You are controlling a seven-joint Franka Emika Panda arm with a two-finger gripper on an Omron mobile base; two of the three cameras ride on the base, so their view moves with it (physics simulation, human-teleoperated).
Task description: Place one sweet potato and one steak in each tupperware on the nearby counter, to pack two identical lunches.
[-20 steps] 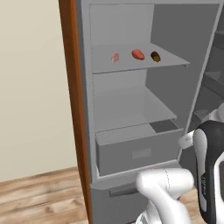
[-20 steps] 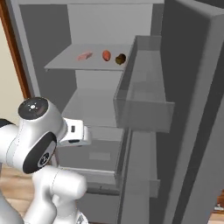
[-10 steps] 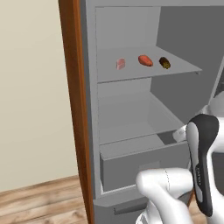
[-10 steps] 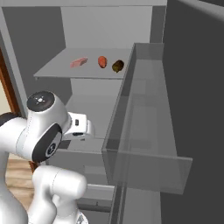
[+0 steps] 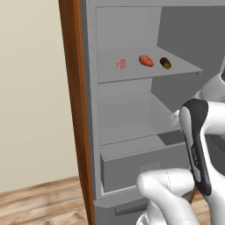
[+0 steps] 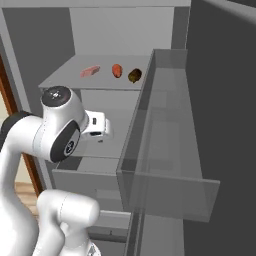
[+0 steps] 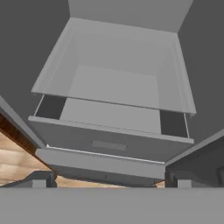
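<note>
Your tool [image 7: 109,183] standing fully open, gripping nothing, fingertips [image 7: 41,180] pointing down at grey fridge drawer [image 7: 109,142]. Drawer sitting under glass shelf [image 7: 113,94] inside open fridge [image 5: 132,132]. Your arm [image 6: 55,132] reaching in at mid height. Upper shelf [image 5: 145,72] carrying food in row: steak [image 5: 121,64] at left, orange-red sweet potato [image 5: 146,60] in middle, dark brown sweet potato [image 5: 165,63] at right, pieces lying near each other, apart. Door bin [image 6: 170,150] jutting at right in right base view. Wooden floor [image 5: 39,204] showing below.
</note>
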